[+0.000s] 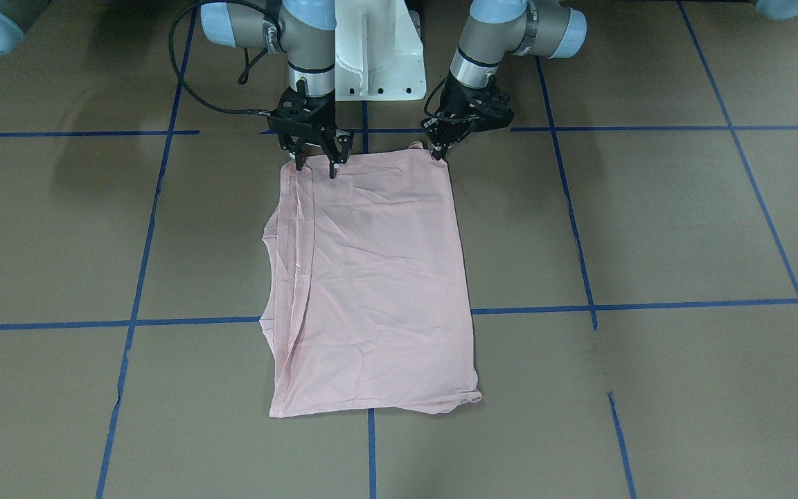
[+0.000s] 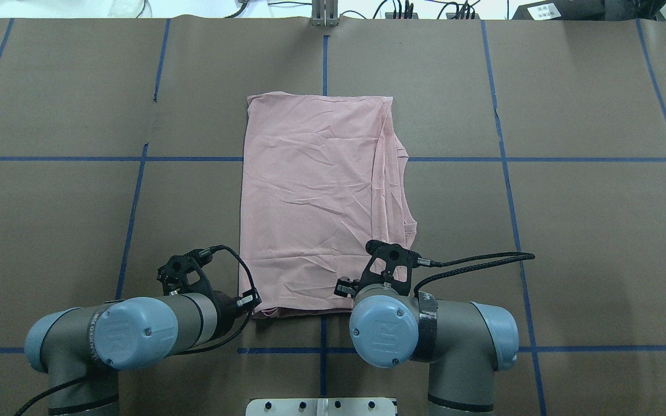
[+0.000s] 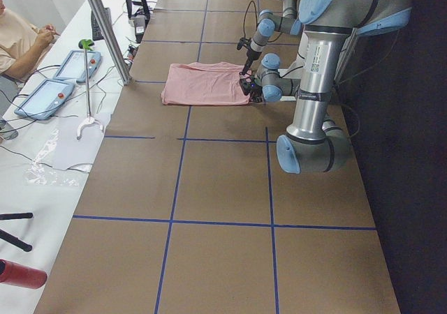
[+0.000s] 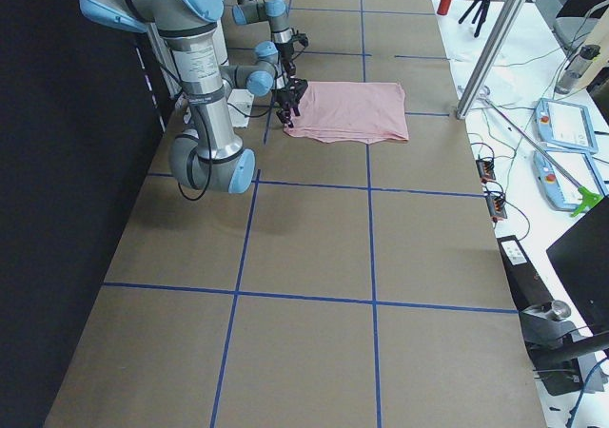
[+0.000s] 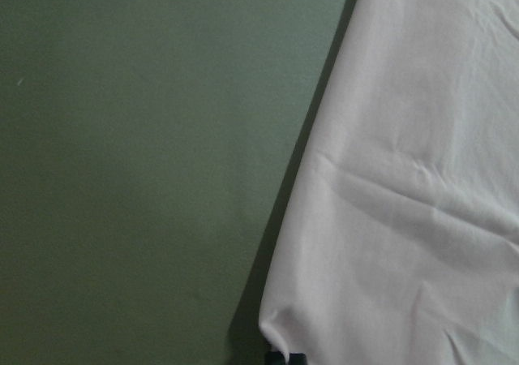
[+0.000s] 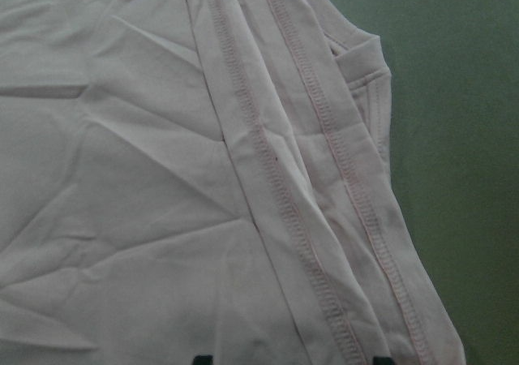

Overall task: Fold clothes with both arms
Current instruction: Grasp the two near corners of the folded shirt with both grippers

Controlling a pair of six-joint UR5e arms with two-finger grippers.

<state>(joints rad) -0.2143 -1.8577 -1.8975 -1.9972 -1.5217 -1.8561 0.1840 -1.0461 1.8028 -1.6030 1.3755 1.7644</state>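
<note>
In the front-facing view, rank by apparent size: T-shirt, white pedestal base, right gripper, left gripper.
1. The T-shirt, by far the largest.
2. The white pedestal base, partly cut off by the top edge.
3. The right gripper and the left gripper look about alike; not ranked.

Grey arms (image 2: pixel 200 316), pale-blue joint caps (image 2: pixel 382 332)
</note>
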